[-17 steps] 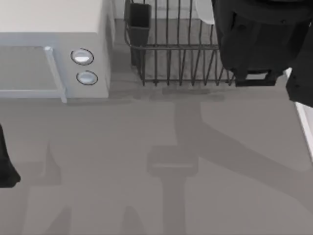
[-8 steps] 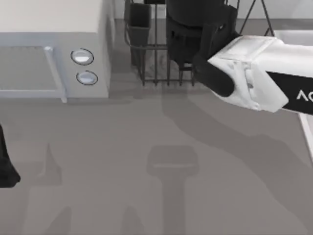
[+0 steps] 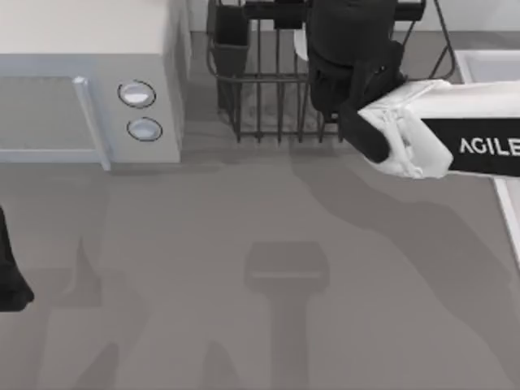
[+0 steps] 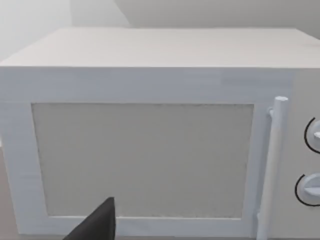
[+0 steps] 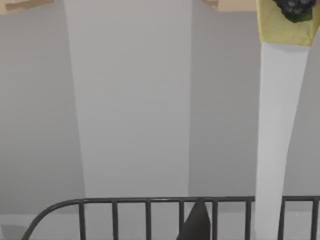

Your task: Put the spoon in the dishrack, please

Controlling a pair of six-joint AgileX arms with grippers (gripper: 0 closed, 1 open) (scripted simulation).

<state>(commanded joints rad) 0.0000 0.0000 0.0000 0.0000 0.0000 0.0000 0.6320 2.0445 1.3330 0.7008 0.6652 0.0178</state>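
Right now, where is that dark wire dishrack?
The dark wire dishrack stands at the top view's far edge, just right of the pale grey microwave, with the right arm's dark wrist reaching over it.

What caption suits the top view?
Right arm reaching over the dishrack beside the microwave.

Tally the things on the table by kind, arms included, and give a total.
Microwave: 1
Dishrack: 1
Utensil cup at the rack's corner: 1
Arms: 2, right arm over the dishrack, left arm parked at the table's left edge
Total: 5
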